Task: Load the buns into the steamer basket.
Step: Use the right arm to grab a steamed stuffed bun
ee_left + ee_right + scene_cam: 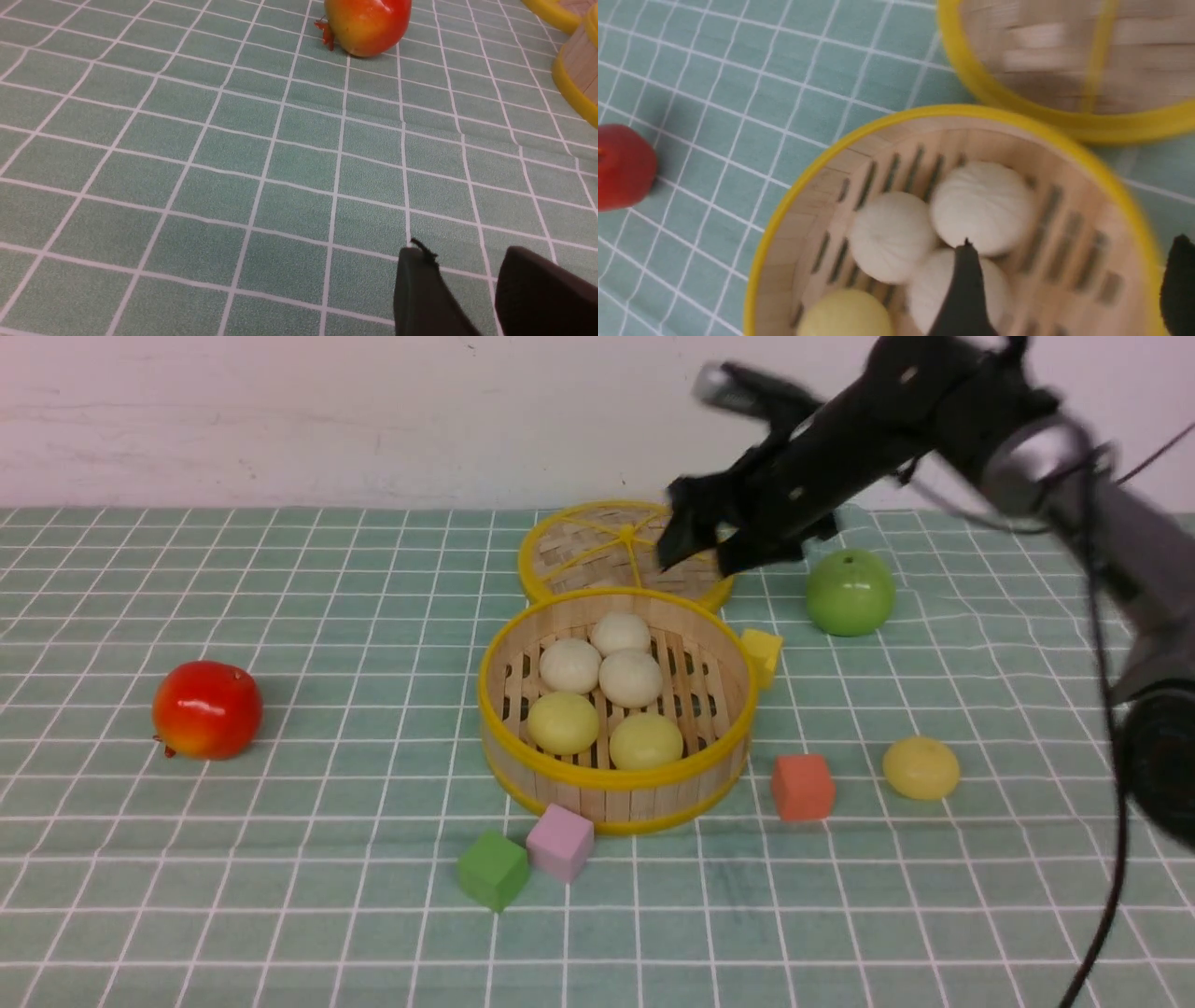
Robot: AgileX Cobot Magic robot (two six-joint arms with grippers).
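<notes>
Five buns (pixel 607 686) lie in the steamer basket (pixel 728 751): three off-white ones toward the back and two pale yellow ones in front. The sixth, a pale yellow bun (pixel 920 767), sits alone on the green checked bench (pixel 280 896), to the right of the basket and just past the orange cube (pixel 802 787).

The right gripper (pixel 714 537) hangs above the basket's far rim, in front of the lid (pixel 579 546), its jaws spread and holding nothing. From there the loose bun lies to the right and nearer the robot, well apart. It is on the right arm's own side, so that arm looks the nearer one.

The left gripper (pixel 472 289) hovers low over bare cloth near the red fruit (pixel 369 23), jaws parted and empty.
</notes>
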